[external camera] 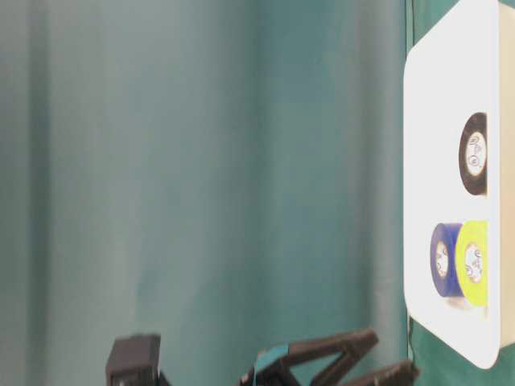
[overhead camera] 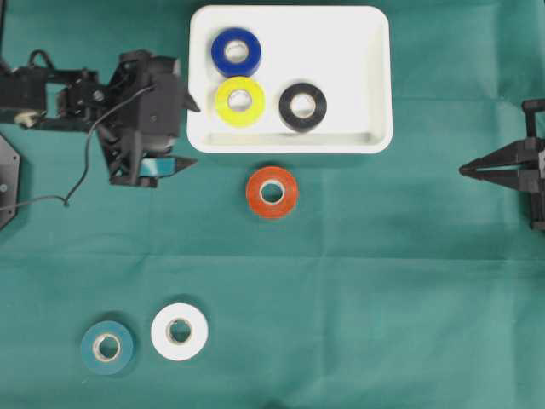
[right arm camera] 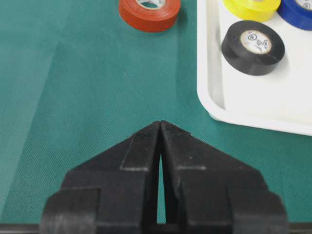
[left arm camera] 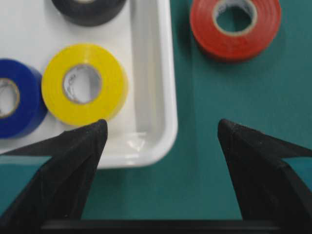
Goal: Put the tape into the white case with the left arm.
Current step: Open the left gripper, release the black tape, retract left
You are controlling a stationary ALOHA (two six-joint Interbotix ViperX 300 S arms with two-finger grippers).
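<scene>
Left gripper [left arm camera: 161, 129] spread wide, empty, hovering over white case's [overhead camera: 375, 77] near-left corner. Inside case: blue tape [overhead camera: 236, 52], yellow tape [overhead camera: 240, 101], black tape [overhead camera: 302, 106]. Just outside case's near rim: red tape [overhead camera: 272, 192]. Core print unreadable. Right gripper [right arm camera: 160, 124] pressed together, well right of case.
</scene>
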